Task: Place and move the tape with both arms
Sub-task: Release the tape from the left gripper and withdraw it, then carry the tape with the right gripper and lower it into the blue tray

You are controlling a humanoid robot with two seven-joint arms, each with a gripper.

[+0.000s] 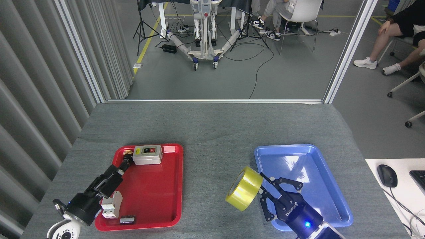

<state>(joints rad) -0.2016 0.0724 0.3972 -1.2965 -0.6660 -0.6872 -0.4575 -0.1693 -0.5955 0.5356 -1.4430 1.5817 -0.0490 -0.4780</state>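
Pinching the tape (pixel 244 188) in your right gripper (pixel 265 189), carry it right over the blue tray (pixel 327 186); left gripper (pixel 123 165) state unclear.

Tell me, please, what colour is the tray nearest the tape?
Blue, seen clearly in the head view.

A robotics lab: a wheeled equipment stand (pixel 205 30), floor cables (pixel 255 69), and seated people (pixel 395 30) beyond the table (pixel 212 129).
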